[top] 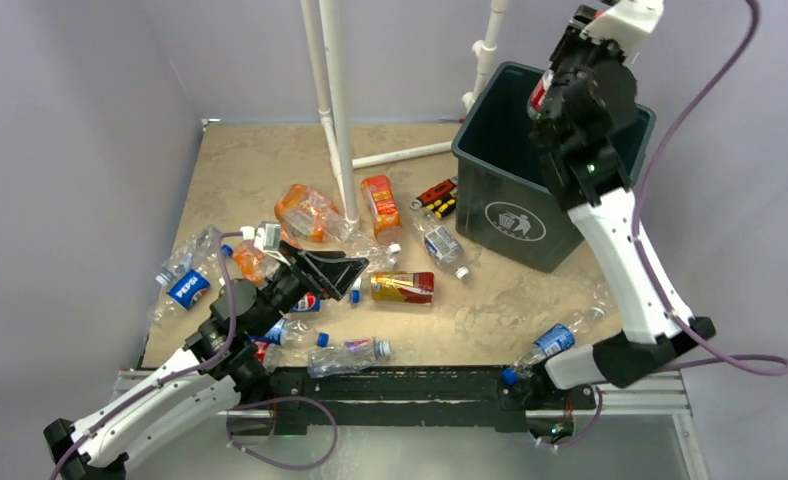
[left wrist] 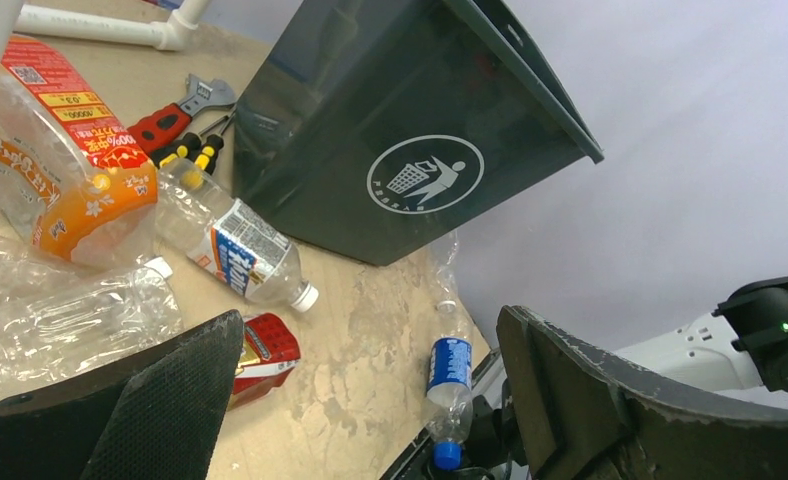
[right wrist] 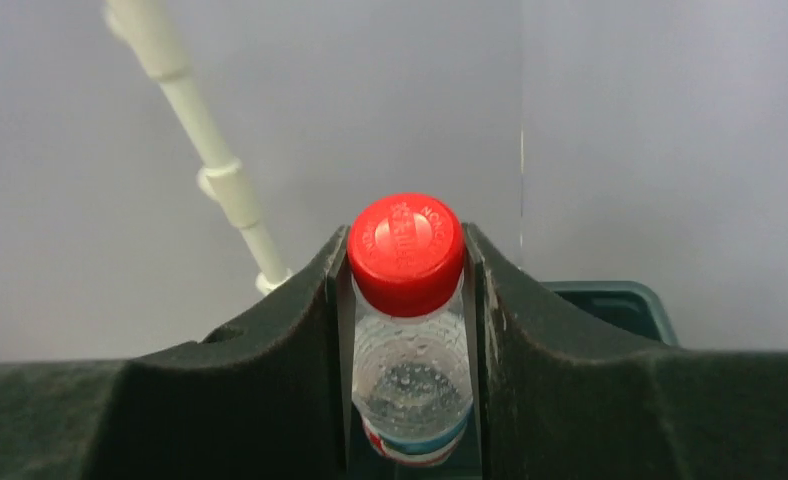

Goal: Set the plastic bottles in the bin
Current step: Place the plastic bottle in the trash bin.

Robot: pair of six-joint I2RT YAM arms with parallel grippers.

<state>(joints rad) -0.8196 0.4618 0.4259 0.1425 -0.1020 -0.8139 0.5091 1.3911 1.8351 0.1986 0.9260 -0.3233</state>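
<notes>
Red-capped bottle, one, gripped; green-grey bin, one.

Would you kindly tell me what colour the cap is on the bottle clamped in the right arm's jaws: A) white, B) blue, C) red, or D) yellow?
C: the right wrist view shows the bottle pinched between the right arm's jaws, its red cap facing the camera, and the top view shows it held over the bin.
</notes>
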